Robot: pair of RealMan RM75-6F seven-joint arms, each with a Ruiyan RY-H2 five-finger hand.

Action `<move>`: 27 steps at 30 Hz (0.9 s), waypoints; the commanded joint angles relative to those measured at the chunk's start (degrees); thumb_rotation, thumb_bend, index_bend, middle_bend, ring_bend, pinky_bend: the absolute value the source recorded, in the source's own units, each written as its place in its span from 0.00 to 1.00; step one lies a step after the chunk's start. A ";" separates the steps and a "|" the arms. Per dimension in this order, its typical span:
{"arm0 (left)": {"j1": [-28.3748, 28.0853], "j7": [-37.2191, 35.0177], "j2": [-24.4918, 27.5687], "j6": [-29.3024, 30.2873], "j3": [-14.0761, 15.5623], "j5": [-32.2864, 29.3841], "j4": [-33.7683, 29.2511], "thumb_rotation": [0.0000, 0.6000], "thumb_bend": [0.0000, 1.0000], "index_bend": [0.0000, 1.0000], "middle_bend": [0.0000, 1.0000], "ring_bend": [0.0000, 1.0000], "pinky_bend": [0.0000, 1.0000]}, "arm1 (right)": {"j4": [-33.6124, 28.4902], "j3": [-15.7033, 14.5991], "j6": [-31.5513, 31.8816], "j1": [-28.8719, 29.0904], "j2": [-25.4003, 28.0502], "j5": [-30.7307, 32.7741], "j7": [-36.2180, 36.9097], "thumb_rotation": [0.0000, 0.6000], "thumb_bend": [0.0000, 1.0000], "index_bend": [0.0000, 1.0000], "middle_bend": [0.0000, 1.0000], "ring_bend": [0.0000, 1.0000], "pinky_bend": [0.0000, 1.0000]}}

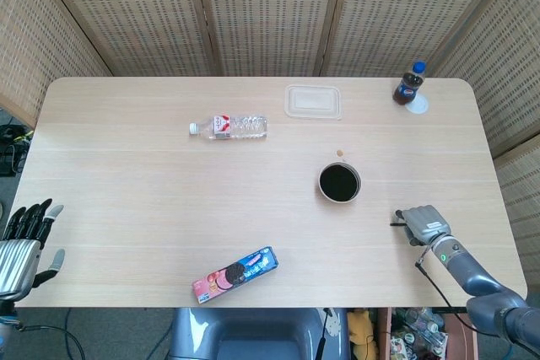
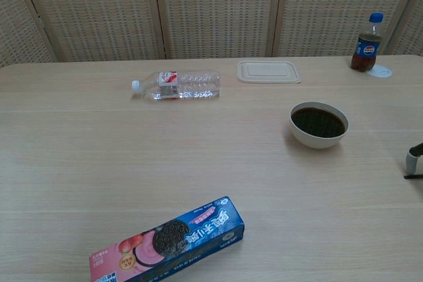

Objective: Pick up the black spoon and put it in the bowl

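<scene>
Tabletop (image 1: 152, 183): pale wood-grain laminate, matt, smooth. Water bottle (image 1: 229, 126): clear glossy plastic, paper label. Cookie box (image 1: 234, 274): glossy printed cardboard. Bowl (image 1: 339, 183): white glazed outside, dark inside. Lidded container (image 1: 313, 100): translucent matt plastic. Cola bottle (image 1: 409, 83): glossy plastic. Right robot hand (image 1: 424, 223): grey metal, satin. Screens behind: woven rattan.

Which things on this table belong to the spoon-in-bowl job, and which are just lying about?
Job: black spoon, its end poking out of the right hand that holds it; bowl.

Lying about: water bottle on its side, plastic container, cola bottle, cookie box.
</scene>
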 commanded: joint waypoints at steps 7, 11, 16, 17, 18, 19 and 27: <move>-0.07 -0.28 -0.19 -0.08 0.00 0.08 0.19 1.00 0.45 0.07 0.00 0.00 0.00 | -3.82 0.46 3.20 -0.81 2.42 0.82 -1.92 1.00 0.85 0.37 0.90 0.99 1.00; -0.13 -0.49 -0.28 -0.11 -0.06 0.12 0.31 1.00 0.45 0.07 0.00 0.00 0.00 | -6.38 1.06 7.01 -1.81 3.79 1.59 -4.37 1.00 0.70 0.47 0.71 0.82 1.00; -0.16 -0.96 -0.39 -0.04 -0.12 0.18 0.62 1.00 0.45 0.07 0.00 0.00 0.00 | -10.40 2.41 13.94 -4.17 4.61 3.44 -7.47 1.00 0.47 0.50 0.51 0.58 0.92; -0.18 -1.03 -0.42 -0.06 -0.12 0.20 0.68 1.00 0.45 0.07 0.00 0.00 0.00 | -10.74 2.62 15.12 -4.55 4.45 3.66 -8.03 1.00 0.45 0.51 0.50 0.56 0.88; -0.19 -1.14 -0.45 -0.07 -0.11 0.26 0.75 1.00 0.45 0.07 0.00 0.00 0.00 | -11.17 2.81 16.52 -5.03 4.19 3.91 -8.78 1.00 0.44 0.52 0.49 0.53 0.84; -0.16 -1.31 -0.48 -0.05 -0.08 0.25 0.87 1.00 0.45 0.07 0.00 0.00 0.00 | -11.48 3.51 18.81 -5.74 3.64 4.18 -8.95 1.00 0.42 0.52 0.47 0.51 0.78; -0.02 -2.11 -0.55 0.19 -0.06 0.31 1.60 1.00 0.45 0.07 0.00 0.00 0.00 | -9.95 4.19 23.69 -7.54 0.72 4.01 -10.58 1.00 0.31 0.52 0.60 0.57 0.64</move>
